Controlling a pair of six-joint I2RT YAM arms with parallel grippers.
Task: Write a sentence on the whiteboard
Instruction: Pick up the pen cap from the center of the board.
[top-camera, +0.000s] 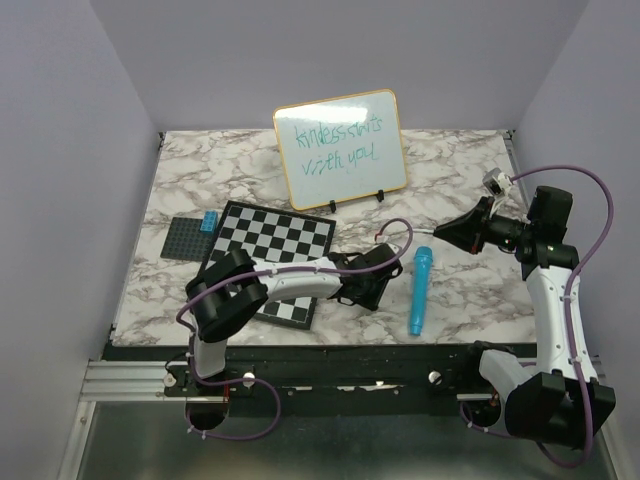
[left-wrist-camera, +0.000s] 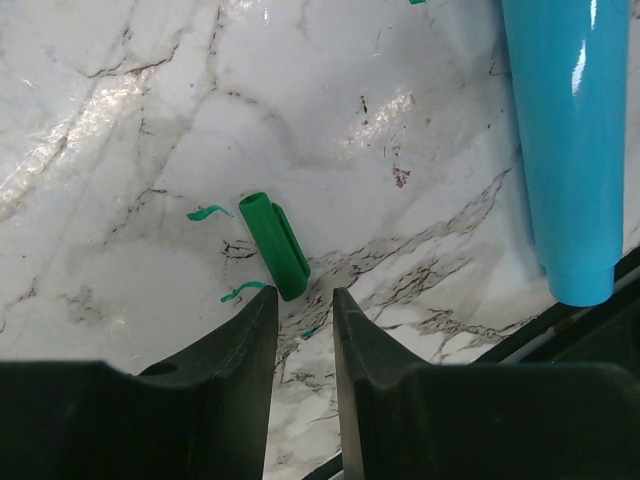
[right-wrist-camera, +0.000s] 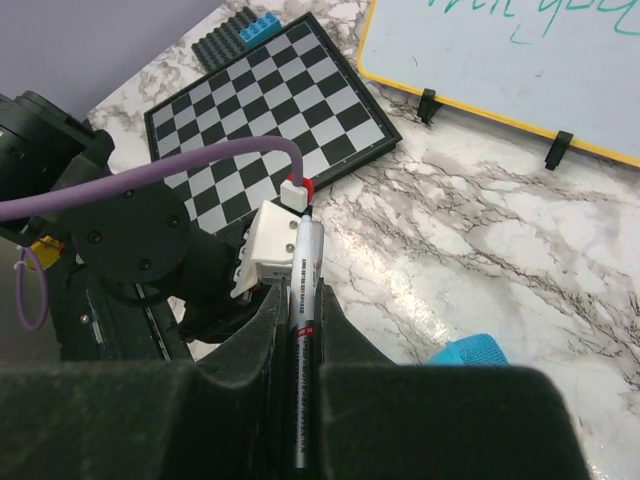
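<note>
We see the sentence (top-camera: 330, 145) in green on the whiteboard (top-camera: 390, 170), far out ahead of our right gripper (right-wrist-camera: 298, 310). So we think the writing is done. Our right gripper is squeezed tight on the marker (right-wrist-camera: 306, 260). Our left gripper (left-wrist-camera: 303, 305) is down low, its jaws a little apart with nothing in them. The green cap (left-wrist-camera: 273, 243) lies just past its tips. We think only the cap is left to put on.

Your left arm (top-camera: 290, 282) stretches low to the right, its end effector (left-wrist-camera: 305, 300) angled downward, jaws narrowly apart with nothing between them. Your right arm (top-camera: 548, 290) stands raised, its end effector (right-wrist-camera: 300, 292) clamped on a marker (right-wrist-camera: 306, 245).
</note>
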